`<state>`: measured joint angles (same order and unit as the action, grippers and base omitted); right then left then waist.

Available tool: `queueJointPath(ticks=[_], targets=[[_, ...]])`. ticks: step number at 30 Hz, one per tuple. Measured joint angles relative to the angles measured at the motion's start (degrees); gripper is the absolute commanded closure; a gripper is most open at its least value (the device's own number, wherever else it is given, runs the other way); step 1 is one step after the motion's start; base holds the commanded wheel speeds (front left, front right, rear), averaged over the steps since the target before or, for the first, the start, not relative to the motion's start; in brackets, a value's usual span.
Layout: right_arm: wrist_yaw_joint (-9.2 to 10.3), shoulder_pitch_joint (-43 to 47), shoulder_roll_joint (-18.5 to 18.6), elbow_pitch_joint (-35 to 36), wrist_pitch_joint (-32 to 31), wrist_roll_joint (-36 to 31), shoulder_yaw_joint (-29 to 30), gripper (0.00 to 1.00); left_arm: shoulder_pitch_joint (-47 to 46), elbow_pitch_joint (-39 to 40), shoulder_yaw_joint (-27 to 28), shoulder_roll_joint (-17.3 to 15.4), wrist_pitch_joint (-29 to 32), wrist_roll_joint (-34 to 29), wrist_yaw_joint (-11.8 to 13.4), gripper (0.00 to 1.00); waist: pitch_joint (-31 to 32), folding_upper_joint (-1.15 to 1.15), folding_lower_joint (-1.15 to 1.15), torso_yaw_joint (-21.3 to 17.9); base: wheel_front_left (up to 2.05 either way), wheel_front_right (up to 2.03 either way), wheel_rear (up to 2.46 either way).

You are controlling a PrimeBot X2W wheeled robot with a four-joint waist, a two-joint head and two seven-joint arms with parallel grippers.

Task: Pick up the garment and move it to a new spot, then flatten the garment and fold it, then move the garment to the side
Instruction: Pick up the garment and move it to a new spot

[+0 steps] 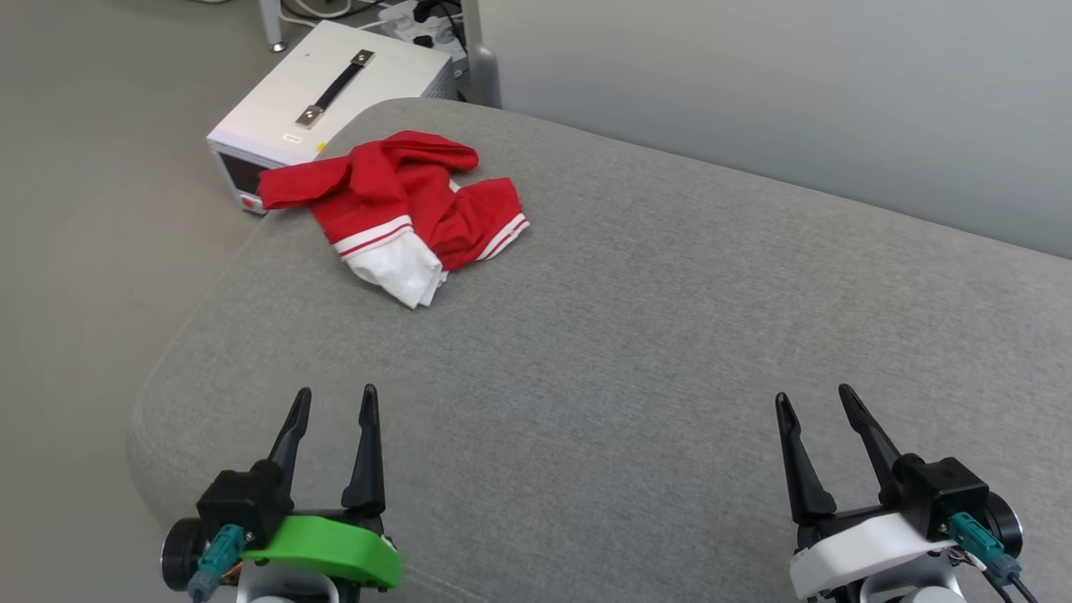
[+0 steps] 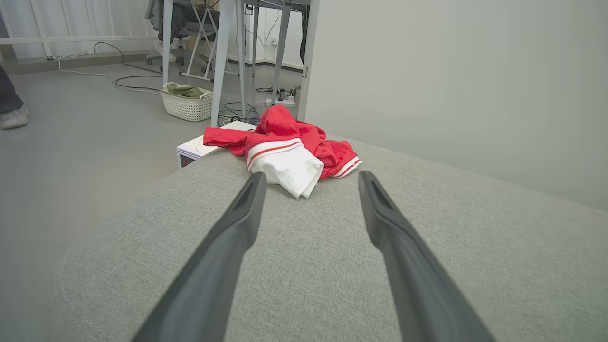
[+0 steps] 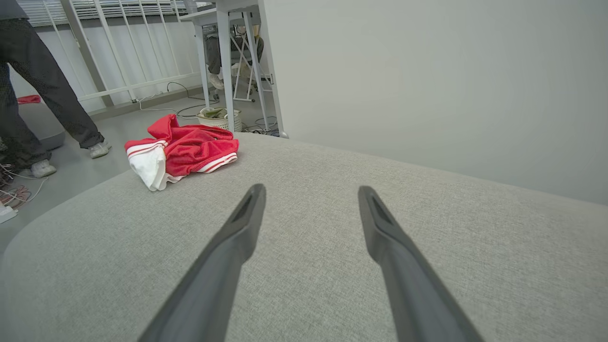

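Garment (image 1: 402, 201) cloth lay crumpled in a heap near the far left corner of the grey cushion (image 1: 636, 335), with one red part reaching over the left edge toward the white box (image 1: 335, 92) on the floor beside it. Its white sleeve (image 1: 398, 268), bordered by red-and-white striped trim, pointed toward the near side. No lettering could be made out in the folds.

The left gripper (image 1: 336, 391) hovered over the near left part of the cushion, jaws spread wide and holding nothing. In the left wrist view the garment (image 2: 285, 142) sat straight ahead of the left gripper (image 2: 311, 174), beyond the fingertips and apart from them.

The right gripper (image 1: 812, 393) hovered over the near right part, jaws likewise parted and empty. In the right wrist view the garment (image 3: 190, 149) lay well off to the left of the right gripper (image 3: 311, 187) and farther away.

A white basket (image 2: 186, 105) stood on the floor behind the box, and a person's legs (image 3: 47, 95) were on the floor beyond the cushion's left edge.
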<state>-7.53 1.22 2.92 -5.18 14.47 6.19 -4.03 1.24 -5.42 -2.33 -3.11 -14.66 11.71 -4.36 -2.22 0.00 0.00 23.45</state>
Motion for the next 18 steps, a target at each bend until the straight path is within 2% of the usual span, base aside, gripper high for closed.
queueJointPath(ticks=[9,18], targets=[[0.00,-0.10,-0.03,-0.14,0.00,0.01,-0.05,0.00,-0.01,0.41,-0.16,0.01,0.00,0.80,0.00,0.00,-0.64,0.00,0.00,2.68,0.00,0.00,0.00],[0.00,-0.53,-0.08,0.21,0.00,-0.66,0.30,0.00,-0.28,0.43,0.78,0.00,-0.01,1.72,0.10,0.00,-2.46,0.00,0.00,2.13,0.00,0.00,0.00]])
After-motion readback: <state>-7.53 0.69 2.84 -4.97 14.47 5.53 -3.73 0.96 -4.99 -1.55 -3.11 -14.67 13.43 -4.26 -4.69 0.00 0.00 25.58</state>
